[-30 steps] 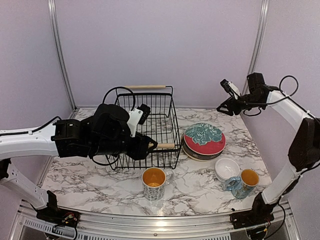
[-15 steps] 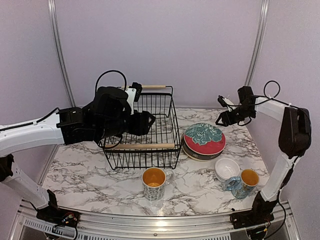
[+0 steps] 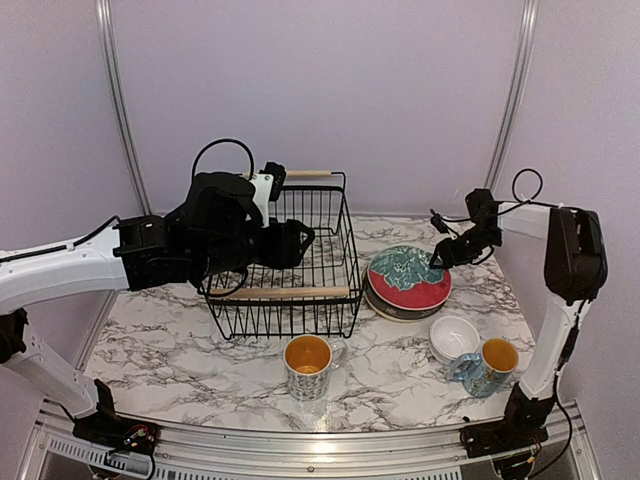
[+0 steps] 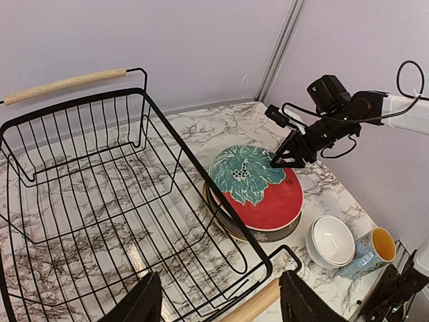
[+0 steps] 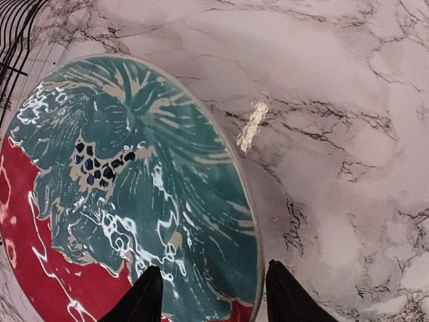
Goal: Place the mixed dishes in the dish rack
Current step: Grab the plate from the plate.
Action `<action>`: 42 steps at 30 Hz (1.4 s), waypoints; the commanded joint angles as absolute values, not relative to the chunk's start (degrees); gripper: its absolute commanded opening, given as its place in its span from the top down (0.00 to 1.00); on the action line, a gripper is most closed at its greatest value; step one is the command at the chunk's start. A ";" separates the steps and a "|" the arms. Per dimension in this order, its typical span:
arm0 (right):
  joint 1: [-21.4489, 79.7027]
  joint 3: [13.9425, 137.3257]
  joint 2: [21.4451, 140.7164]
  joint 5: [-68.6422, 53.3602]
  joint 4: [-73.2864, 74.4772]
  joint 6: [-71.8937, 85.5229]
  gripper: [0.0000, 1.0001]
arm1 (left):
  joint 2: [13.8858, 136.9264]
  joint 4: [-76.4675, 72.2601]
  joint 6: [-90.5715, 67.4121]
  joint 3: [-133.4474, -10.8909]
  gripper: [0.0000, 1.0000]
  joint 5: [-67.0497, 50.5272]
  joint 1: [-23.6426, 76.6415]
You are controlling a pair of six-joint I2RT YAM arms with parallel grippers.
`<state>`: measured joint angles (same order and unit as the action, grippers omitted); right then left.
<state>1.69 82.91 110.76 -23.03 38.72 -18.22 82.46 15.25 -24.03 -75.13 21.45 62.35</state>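
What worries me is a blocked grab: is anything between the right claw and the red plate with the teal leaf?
Nothing visible. The right claw hangs open over the far right rim of the round red plate with the teal leaf, with only air between them.

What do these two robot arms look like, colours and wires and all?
Both arms are white tubes joined by black housings. The left arm ends in a chunky black wrist with a white patch and a looping black cable. The right arm is slimmer at its end, with thin black cables curling off. The jaws are black, blunt-tipped prongs.
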 commanded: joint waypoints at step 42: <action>-3.17 75.55 91.14 -37.23 33.08 -25.68 1.00 | 113.91 9.92 -14.45 -104.98 0.36 0.18 62.23</action>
